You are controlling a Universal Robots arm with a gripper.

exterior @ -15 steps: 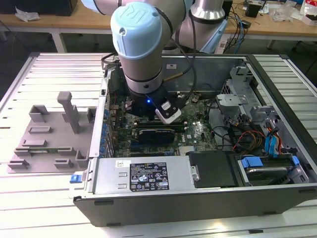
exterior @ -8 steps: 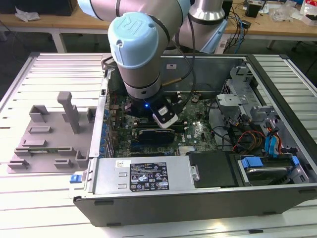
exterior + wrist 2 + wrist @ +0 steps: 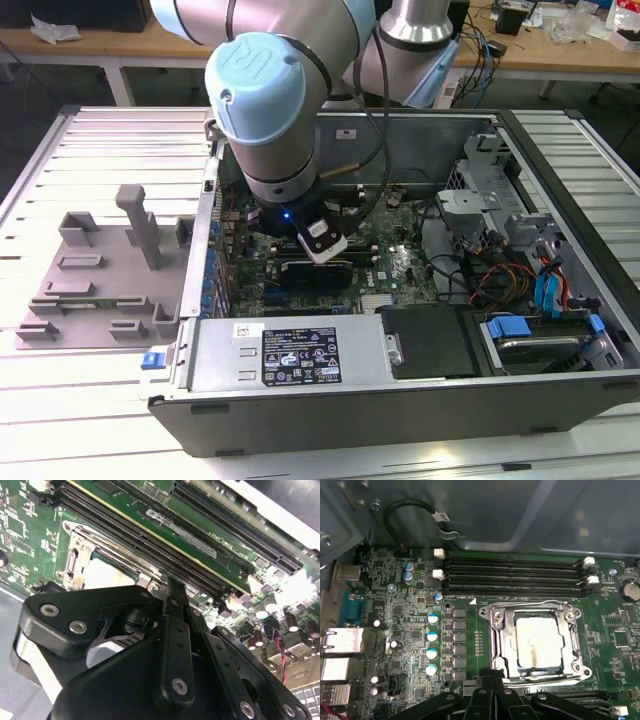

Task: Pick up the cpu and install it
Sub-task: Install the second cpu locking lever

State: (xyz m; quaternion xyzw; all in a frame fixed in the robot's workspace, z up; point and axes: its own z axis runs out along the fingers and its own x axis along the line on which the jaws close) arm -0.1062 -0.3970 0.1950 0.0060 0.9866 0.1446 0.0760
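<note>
The tool (image 3: 172,592) hides part of the cpu (image 3: 107,572) in the second wrist view.

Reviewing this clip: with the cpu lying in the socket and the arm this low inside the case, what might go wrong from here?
The cpu lies in the open metal socket frame; I cannot tell whether it is fully seated, so any nudge might skew it. The gripper hangs right at the frame's edge and may catch it. The memory slots run close beside, leaving the linkage little room.

Silvery-white cpu (image 3: 538,642), green motherboard (image 3: 410,605), black pincer (image 3: 495,702), grey tray (image 3: 95,290).
</note>
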